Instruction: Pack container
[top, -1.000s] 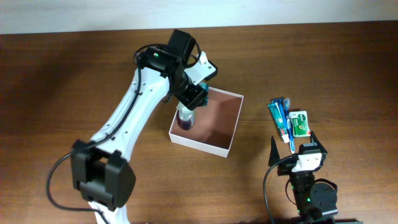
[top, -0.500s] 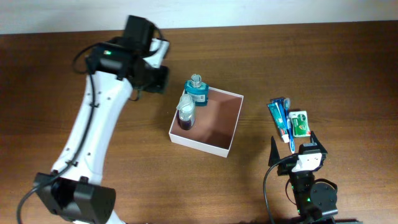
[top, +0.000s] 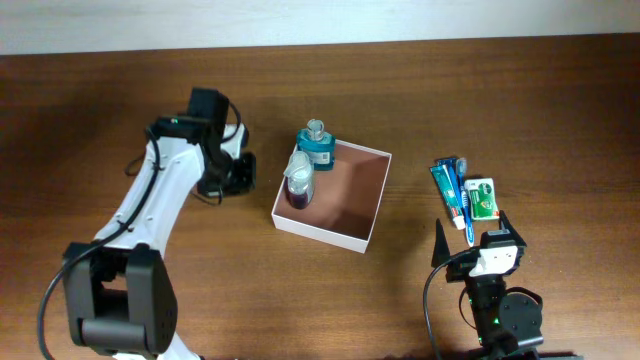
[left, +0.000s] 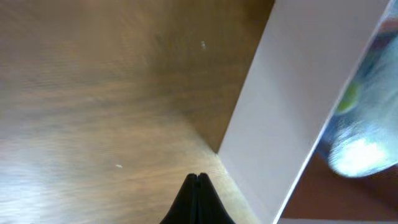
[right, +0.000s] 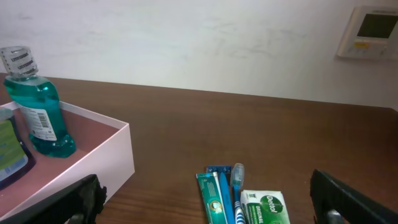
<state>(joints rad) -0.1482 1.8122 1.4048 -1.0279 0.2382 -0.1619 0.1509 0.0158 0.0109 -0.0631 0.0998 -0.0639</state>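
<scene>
Container (top: 322, 233) is mid-counter (top: 560, 110): thin white walls, reddish-brown floor. A teal bottle (top: 317, 148) stands upright in its far left corner, and a clear bottle (top: 299, 182) with dark liquid stands just in front of it, against the left wall. My left hand (top: 232, 172) is just left of the container, fingers pressed together on nothing. Toothpaste (top: 445, 185), toothbrush (top: 462, 205) and green soap box (top: 482, 197) lie well right of the container. My right hand (top: 472, 245) is near them, spread wide and empty.
</scene>
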